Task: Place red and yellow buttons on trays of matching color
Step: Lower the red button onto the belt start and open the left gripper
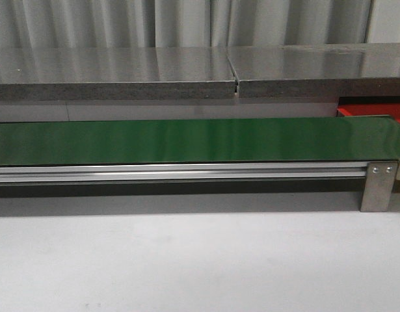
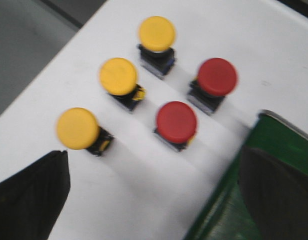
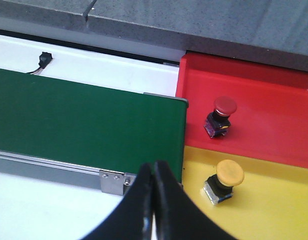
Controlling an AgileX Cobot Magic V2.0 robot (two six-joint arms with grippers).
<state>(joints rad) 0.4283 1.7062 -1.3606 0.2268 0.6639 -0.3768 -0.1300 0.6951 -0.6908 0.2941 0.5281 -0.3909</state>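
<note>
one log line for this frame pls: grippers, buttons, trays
left gripper open, above five unsorted buttons: three yellow, two red | right gripper shut, empty | red tray: one red button | yellow tray: one yellow button | belt bare

Green belt point(image 1: 186, 142) spans frame on alum. rail point(image 1: 180, 173); red tray point(image 1: 375, 112) edge far right.

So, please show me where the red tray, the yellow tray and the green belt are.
red tray point(image 3: 274, 107): right wrist view, bare floor right of its button.
yellow tray point(image 3: 279, 210): right wrist view, bare floor right of its button.
green belt point(image 1: 186, 140): front view, middle of its top surface.
</note>
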